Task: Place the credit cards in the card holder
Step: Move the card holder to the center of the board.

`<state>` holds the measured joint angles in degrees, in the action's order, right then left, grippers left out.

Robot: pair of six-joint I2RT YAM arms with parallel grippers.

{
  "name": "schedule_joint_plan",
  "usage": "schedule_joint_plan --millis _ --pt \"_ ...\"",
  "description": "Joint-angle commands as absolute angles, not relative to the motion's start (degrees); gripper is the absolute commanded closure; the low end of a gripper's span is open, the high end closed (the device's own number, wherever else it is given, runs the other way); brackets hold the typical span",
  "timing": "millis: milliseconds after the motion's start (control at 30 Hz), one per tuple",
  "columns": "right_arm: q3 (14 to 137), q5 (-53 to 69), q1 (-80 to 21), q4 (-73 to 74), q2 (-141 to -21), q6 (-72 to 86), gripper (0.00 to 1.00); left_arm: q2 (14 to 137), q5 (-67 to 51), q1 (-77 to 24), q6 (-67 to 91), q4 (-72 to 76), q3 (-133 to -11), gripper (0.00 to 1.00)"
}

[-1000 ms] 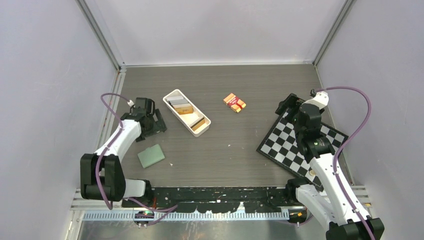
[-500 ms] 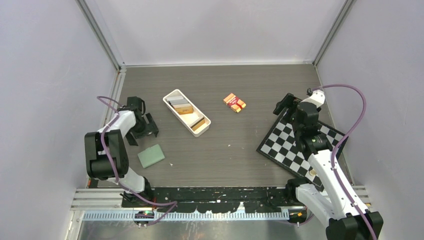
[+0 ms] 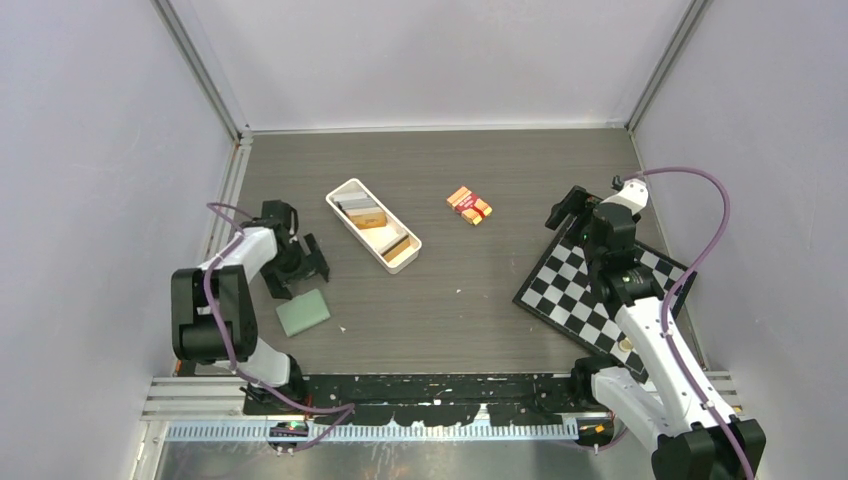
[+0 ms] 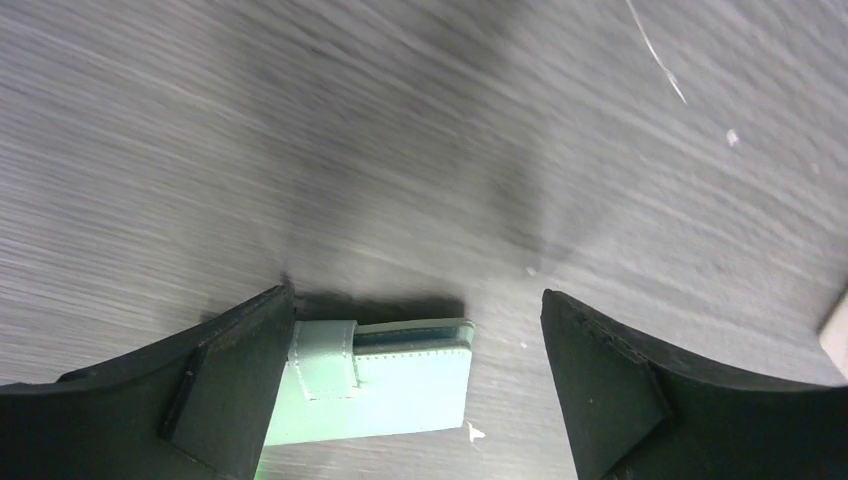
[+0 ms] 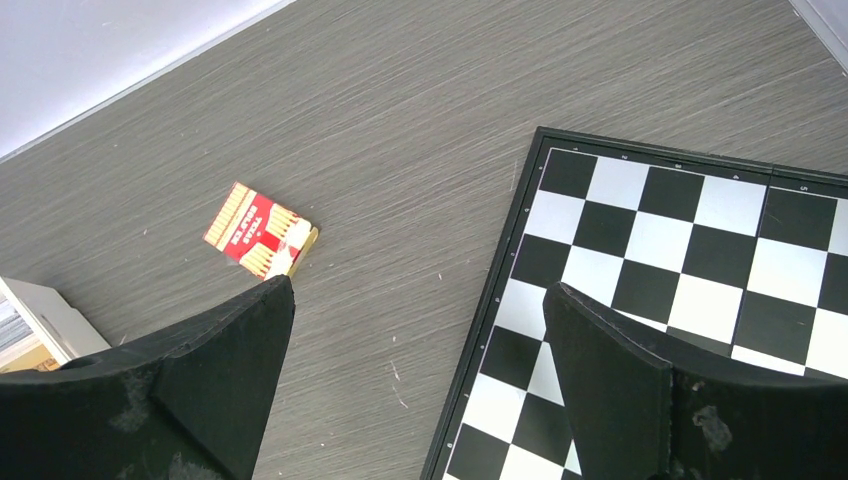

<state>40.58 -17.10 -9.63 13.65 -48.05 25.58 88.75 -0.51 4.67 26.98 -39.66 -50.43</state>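
The sage-green card holder (image 3: 302,312) lies closed on the table at the near left. In the left wrist view the card holder (image 4: 400,385) shows its clasp tab (image 4: 325,362) folded over the top. My left gripper (image 3: 303,275) is open and empty just behind the holder; in the left wrist view this gripper (image 4: 416,300) has its left finger overlapping the holder's left end. The credit cards (image 3: 372,217), gold-tan, grey and dark, stand in a white tray (image 3: 343,190). My right gripper (image 3: 562,214) is open and empty over the chessboard's far corner; the right wrist view shows it too (image 5: 420,295).
An orange-and-red packet (image 3: 469,205) lies right of the tray and shows in the right wrist view (image 5: 258,230). A chessboard (image 3: 590,290) lies at the right, also seen from the right wrist (image 5: 690,250). The tray's corner (image 5: 40,315) shows at that view's left edge. Walls enclose the table.
My left gripper has swung from beside the tray toward the near side and now sits just behind the card holder. My right gripper has stayed almost still.
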Motion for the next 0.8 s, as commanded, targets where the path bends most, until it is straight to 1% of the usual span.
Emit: schedule_joint_plan --millis 0,100,267,367,400,467,567,667,767 --pt "40.99 -17.53 -9.63 10.83 -48.60 25.25 0.00 83.46 -6.17 -0.34 31.51 -41.88 -48.48 0.05" --pt "40.89 -17.67 -9.67 10.81 -48.84 25.32 0.00 82.21 -7.36 -5.23 34.52 -41.25 -47.43 0.05" --pt "40.94 -17.58 -9.66 10.82 -49.10 25.40 0.00 80.54 -6.14 -12.97 38.27 -41.60 -48.57 0.06" --pt "40.88 -17.51 -9.67 10.73 -49.14 25.40 0.00 78.11 -3.26 -14.31 38.42 -44.54 -50.92 0.05" --pt "40.88 -17.45 -9.60 10.66 -49.25 25.40 0.00 77.22 -1.13 -14.32 38.48 -46.26 -51.66 0.04" --pt "40.68 -16.99 -9.67 10.43 -49.20 25.40 0.00 75.36 7.82 -14.21 39.53 -50.48 -52.84 0.01" --pt "40.62 -16.41 -9.65 10.22 -49.13 25.28 0.00 72.20 14.95 -11.81 41.94 -55.34 -52.95 0.00" --pt "40.56 -16.27 -9.65 10.13 -48.97 25.21 0.00 69.09 15.44 -6.34 41.67 -55.55 -50.65 0.00" --pt "40.53 -16.01 -9.65 10.14 -48.87 25.21 0.00 67.96 12.35 -0.54 39.55 -54.09 -47.58 0.00"
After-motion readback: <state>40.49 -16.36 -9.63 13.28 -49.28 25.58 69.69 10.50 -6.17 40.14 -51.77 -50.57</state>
